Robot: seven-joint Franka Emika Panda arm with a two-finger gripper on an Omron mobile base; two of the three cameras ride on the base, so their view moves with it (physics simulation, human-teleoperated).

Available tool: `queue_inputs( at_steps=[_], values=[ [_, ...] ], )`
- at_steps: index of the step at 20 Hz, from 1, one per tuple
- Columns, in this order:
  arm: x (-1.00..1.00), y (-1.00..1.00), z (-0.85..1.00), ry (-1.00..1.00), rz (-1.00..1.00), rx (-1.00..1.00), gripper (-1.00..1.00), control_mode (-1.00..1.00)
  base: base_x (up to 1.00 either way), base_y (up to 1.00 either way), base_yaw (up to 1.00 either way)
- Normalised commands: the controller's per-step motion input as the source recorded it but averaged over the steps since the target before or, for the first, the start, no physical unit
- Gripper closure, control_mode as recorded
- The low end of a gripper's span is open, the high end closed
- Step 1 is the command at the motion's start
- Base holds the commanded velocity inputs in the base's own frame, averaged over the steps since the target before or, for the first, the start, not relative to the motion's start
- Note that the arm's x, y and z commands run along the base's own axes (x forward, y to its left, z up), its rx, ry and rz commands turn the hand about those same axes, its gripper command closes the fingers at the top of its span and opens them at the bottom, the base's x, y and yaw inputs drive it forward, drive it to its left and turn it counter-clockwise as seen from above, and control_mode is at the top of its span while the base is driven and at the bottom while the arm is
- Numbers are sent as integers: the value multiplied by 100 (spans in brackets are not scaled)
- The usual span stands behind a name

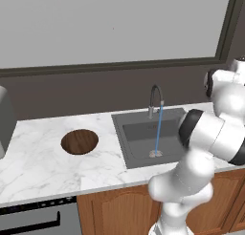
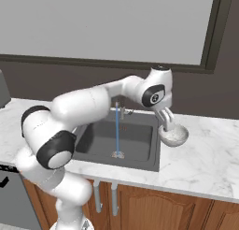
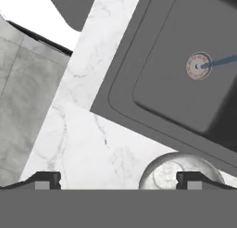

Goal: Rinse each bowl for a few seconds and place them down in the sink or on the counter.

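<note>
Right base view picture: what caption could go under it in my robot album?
Open gripper is at the pale bowl on the counter beside the sink while water runs.

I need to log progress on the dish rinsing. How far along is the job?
Done: the faucet is on, with water streaming onto the sink drain. In hand: nothing; the open tool is at the rim of the pale bowl, which sits on the counter right of the sink; whether it was rinsed can't be told. Left: the brown bowl sits on the counter left of the sink.
</note>
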Motion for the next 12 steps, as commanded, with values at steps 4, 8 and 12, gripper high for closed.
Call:
queue_inputs(
  at_steps=[4,8,12],
  values=[
    [-33,88,22,0,11,-14,-100,-100,0,0,0],
    [-21,96,17,0,11,-15,-100,-100,0,0,0],
    [-7,93,26,3,13,-12,-100,-100,0,0,0]
  ],
)
